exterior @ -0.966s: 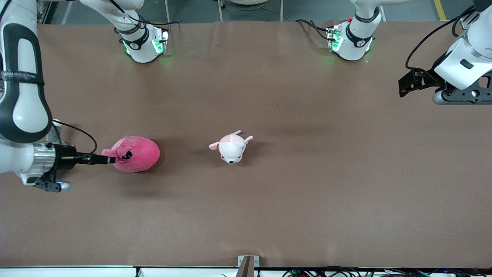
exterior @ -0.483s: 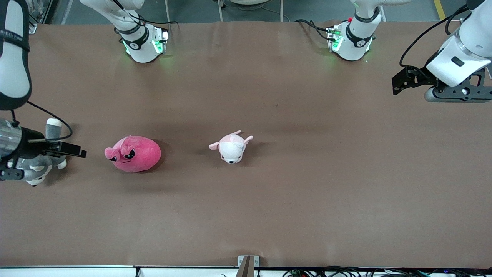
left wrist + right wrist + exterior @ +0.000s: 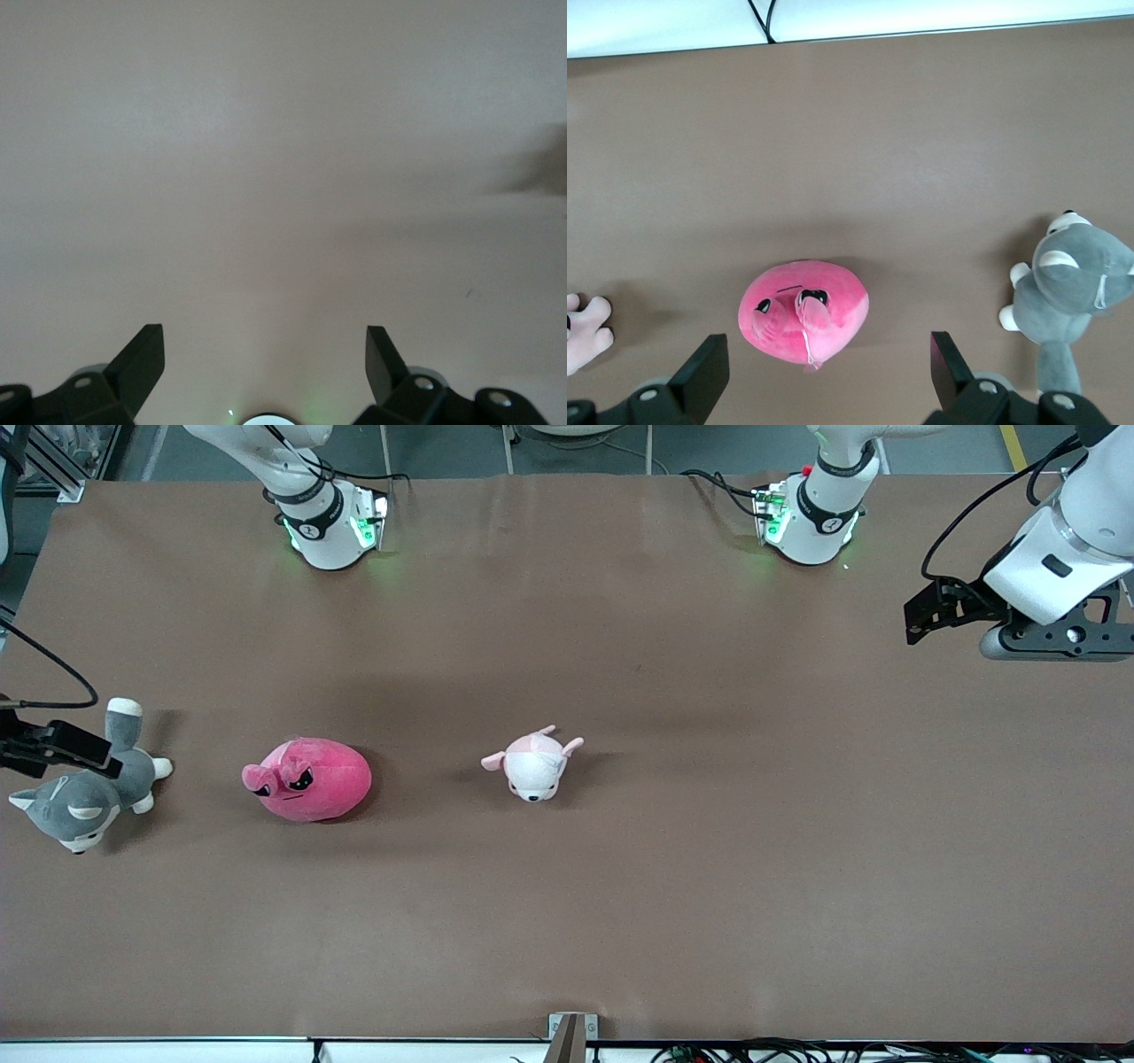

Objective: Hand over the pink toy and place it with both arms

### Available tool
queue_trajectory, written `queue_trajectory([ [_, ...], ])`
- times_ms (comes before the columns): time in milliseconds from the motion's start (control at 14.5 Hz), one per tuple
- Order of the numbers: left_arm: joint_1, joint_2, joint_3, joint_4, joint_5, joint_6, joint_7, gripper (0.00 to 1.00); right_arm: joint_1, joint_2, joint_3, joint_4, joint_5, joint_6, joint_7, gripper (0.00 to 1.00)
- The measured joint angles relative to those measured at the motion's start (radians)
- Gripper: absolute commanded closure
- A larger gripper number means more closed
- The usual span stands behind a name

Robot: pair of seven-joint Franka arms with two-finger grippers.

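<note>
The pink toy [image 3: 308, 779], a round hot-pink plush with dark angry eyes, lies on the brown table toward the right arm's end. It also shows in the right wrist view [image 3: 804, 308]. My right gripper [image 3: 66, 748] is open and empty, up over the grey plush dog and well apart from the pink toy. In its wrist view the right gripper [image 3: 828, 376] has its fingers spread wide, with the toy just ahead of them. My left gripper [image 3: 923, 613] is open and empty, raised over bare table at the left arm's end; its wrist view [image 3: 264, 359] shows only table.
A grey-and-white plush dog [image 3: 84, 802] lies at the right arm's end of the table, also in the right wrist view [image 3: 1074, 283]. A small pale pink-and-white plush [image 3: 534, 766] lies mid-table beside the pink toy. The table's front edge [image 3: 567, 1036] is near the camera.
My right gripper has drawn back from the pink toy toward the right arm's end, uncovering the grey dog. The toy stays on the table. The left arm shifted slightly, then held.
</note>
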Motion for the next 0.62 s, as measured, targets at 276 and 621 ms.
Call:
queue_trajectory([
  [276,0.002,0.0,0.003,-0.001,0.0,0.013,0.0,0.0,0.0,-0.043,-0.002,0.005,-0.029,-0.06,0.0,0.0],
  [621,0.008,0.0,0.005,-0.001,0.0,0.016,0.0,0.0,0.054,-0.083,-0.058,-0.03,-0.033,-0.059,0.002,0.0],
])
